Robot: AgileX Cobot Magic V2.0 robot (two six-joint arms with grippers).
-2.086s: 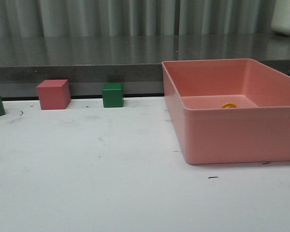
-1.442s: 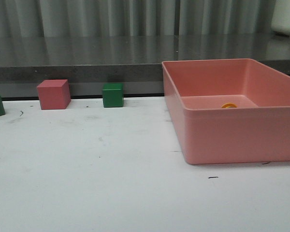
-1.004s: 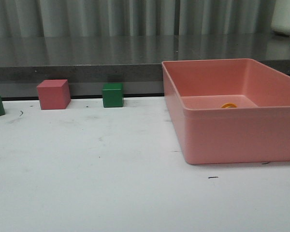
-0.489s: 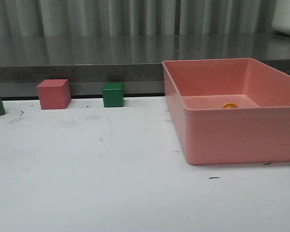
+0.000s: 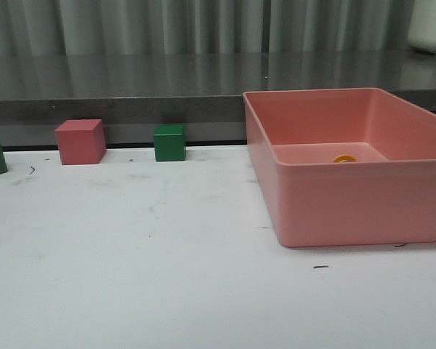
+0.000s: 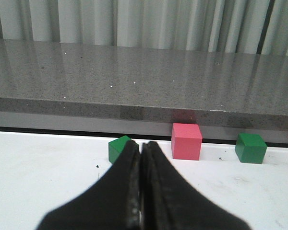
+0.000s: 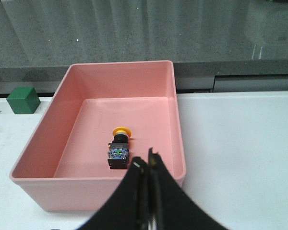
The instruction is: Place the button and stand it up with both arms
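Right gripper [image 7: 147,165]: fingers pressed together, nothing between them, held up short of the pink bin [image 7: 38,134]. Beyond its tips, on the bin floor, lies the button [image 7: 119,149] on its side, clear base end toward the gripper, yellow cap pointing away. From the front only a sliver of yellow [image 5: 344,158] shows over the bin rim.

Handling, as judged: small, rigid, light for its size; likely plastic body with a metal collar, not fragile. The domed cap looks smooth and would slip in a pinch (poor place to grab). Better hold: the flat-sided black body, fingers across it from the flanks. The squared base should give a stable footing once it is stood up. The jaws must open first, and the bin wall limits the approach angle.

Left gripper [image 6: 141,158]: also clenched empty, well above the white table [image 6: 43,177]. Ahead of its tips, a green cube [image 6: 116,149] partly hidden behind the fingers, then a pink cube [image 6: 186,141], and another green cube [image 6: 250,148] farther off to the side, all by the table's far edge.
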